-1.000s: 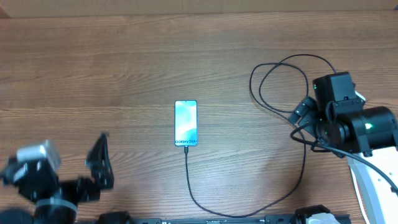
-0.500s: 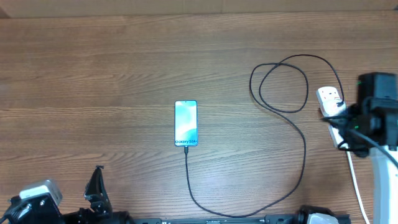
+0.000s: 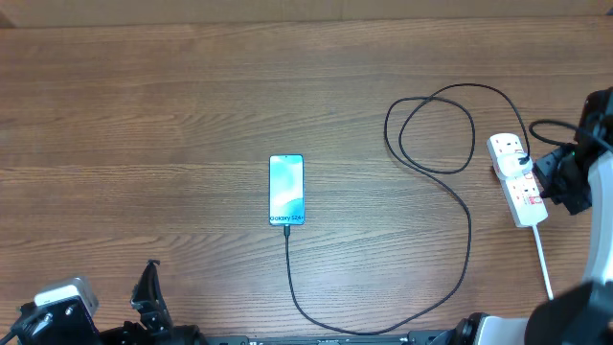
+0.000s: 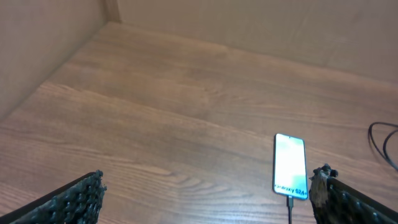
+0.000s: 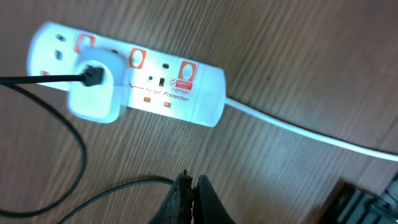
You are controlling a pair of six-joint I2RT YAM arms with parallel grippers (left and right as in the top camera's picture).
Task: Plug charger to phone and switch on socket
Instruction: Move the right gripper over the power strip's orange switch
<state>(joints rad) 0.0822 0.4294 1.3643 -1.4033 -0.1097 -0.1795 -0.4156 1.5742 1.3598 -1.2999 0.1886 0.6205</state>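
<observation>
The phone [image 3: 286, 190] lies flat mid-table with its light-blue screen lit, also seen in the left wrist view as the phone [image 4: 290, 166]. The black charger cable [image 3: 468, 240] is plugged into the phone's near end, curves right, loops, and reaches a white adapter [image 5: 93, 91] seated in the socket [image 3: 518, 182]. The socket [image 5: 205, 93] shows red switch marks. My right gripper [image 3: 554, 180] is shut on nothing, just right of the socket and apart from it; its fingertips [image 5: 191, 180] hover over bare wood. My left gripper [image 4: 209, 180] stands wide open, high at the front left [image 3: 148, 292].
The socket's thick white cord [image 5: 298, 127] runs off toward the front right edge [image 3: 542, 259]. A loop of my own black cable [image 5: 93, 199] hangs just beside my right gripper. A cardboard wall [image 4: 249, 25] borders the far side of the table.
My right arm pulled back to the right off the socket, uncovering it, and its jaws closed. My left arm drew back to the front-left corner and stayed open.
</observation>
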